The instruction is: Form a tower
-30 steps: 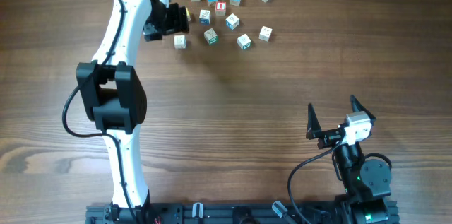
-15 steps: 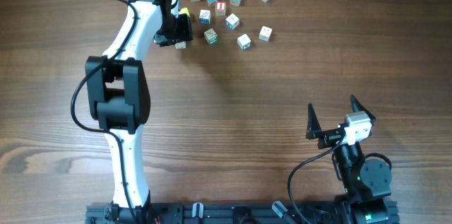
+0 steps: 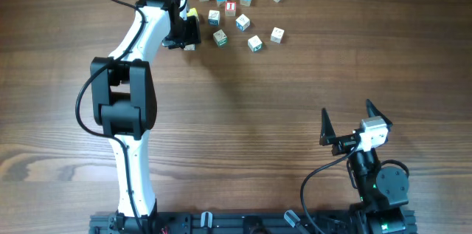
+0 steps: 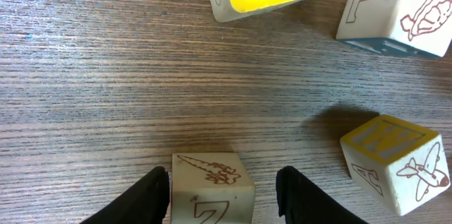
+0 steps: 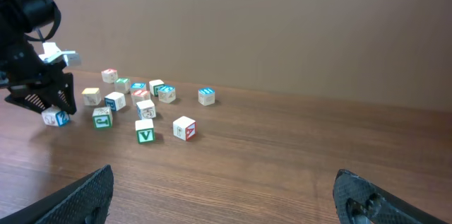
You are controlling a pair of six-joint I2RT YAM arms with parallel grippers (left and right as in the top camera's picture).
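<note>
With no tower yet on the table (image 3: 310, 64) and only loose cubes (image 3: 243, 21) at twelve o'clock, leave the right gripper (image 3: 346, 110) wide open and empty at five, close the half-open left gripper (image 4: 220, 181) squarely on the straddled cube (image 4: 210, 196), gapped at three, and lift straight, minding the contact and cube base cut off at six.
</note>
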